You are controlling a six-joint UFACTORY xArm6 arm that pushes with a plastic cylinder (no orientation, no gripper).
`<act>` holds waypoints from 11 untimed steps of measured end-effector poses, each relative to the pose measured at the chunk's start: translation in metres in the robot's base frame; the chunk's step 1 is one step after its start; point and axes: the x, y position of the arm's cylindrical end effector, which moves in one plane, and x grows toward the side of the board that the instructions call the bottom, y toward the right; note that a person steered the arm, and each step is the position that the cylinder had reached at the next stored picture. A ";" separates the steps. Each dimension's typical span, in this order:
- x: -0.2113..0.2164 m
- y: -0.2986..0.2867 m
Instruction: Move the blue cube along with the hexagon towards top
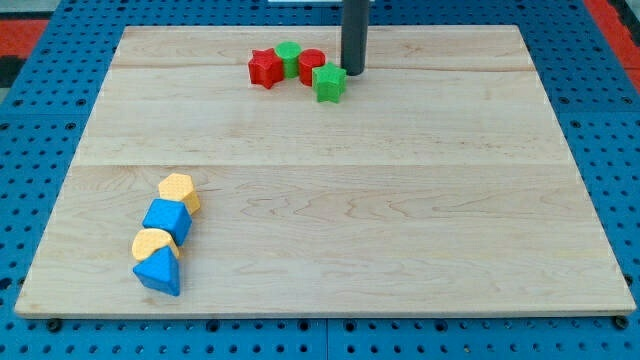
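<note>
The blue cube (166, 219) lies at the view's lower left on the wooden board (400, 200). The yellow hexagon (178, 190) touches its upper side. Below the cube lie a yellow half-round block (153, 243) and a blue triangular block (158, 270), so these blocks form a slanted chain. My tip (353, 72) stands near the view's top centre, just right of a green star block (328, 83), far from the blue cube and hexagon.
Near the view's top sit a red star block (265, 68), a green round block (288, 55) and a red cylinder (311, 64), clustered left of my tip. A blue pegboard (40, 150) surrounds the board.
</note>
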 end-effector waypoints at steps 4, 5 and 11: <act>0.009 0.017; 0.035 0.019; 0.335 -0.135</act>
